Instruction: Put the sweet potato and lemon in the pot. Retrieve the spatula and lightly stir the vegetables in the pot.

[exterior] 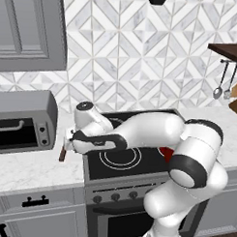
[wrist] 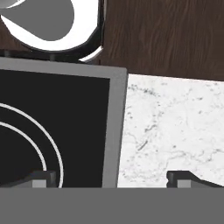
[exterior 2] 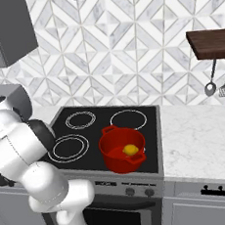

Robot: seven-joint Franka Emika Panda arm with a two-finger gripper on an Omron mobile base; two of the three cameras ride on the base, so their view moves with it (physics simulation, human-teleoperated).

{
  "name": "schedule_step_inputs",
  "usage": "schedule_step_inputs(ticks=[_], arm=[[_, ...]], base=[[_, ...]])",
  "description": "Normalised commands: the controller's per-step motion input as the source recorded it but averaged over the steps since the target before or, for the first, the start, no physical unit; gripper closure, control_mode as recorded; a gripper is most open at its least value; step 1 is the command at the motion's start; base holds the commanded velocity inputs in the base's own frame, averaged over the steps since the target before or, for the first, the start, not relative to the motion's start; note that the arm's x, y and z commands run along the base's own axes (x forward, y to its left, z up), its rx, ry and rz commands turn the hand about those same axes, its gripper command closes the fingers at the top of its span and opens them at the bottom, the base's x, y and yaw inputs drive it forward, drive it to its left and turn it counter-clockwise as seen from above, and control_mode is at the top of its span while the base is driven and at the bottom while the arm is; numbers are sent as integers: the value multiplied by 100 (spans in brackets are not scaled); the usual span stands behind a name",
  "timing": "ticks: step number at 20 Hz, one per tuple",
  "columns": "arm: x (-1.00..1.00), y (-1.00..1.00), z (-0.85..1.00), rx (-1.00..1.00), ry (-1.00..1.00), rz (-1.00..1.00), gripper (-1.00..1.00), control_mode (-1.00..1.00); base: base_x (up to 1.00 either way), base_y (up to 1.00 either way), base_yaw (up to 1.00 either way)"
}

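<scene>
The red pot (exterior 2: 115,158) stands on the front right burner of the black stove (exterior 2: 87,136), and its red wall peeks out behind my arm (exterior: 164,152). The yellow lemon (exterior 2: 130,150) lies inside it. The sweet potato is hidden from view. A dark red-brown spatula handle (exterior: 62,154) lies on the marble counter just left of the stove. My gripper (exterior: 69,143) hangs low over the stove's left edge, right above that handle. Its jaws are open (wrist: 111,178) with nothing between them, one fingertip (wrist: 43,177) over the cooktop and the other over the marble.
A grey toaster oven (exterior: 23,127) sits on the counter to the left. A metal spoon (exterior 2: 210,88) and another utensil (exterior 2: 224,91) hang under a dark wooden shelf (exterior 2: 210,42) at the right. Bare marble counter (exterior 2: 201,139) lies right of the stove.
</scene>
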Motion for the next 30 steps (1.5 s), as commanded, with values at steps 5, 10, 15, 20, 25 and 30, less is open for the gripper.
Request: schedule_step_inputs(ticks=[5, 10, 15, 20, 25, 30], arm=[[16, 100, -41, 3, 0, 0, -100, -100], [38, 82, -40, 1, -1, -2, -100, -100], [43, 5, -24, 0, -5, -12, -100, -100], [19, 0, -42, 0, -1, -9, -100, -100], [32, 0, -32, 0, 0, -2, 100, -100], [46, 0, -39, 0, 0, 0, 100, -100]], base=[[0, 0, 0], [0, 0, 0], [0, 0, 0], [0, 0, 0], [0, 0, 0], [0, 0, 0]])
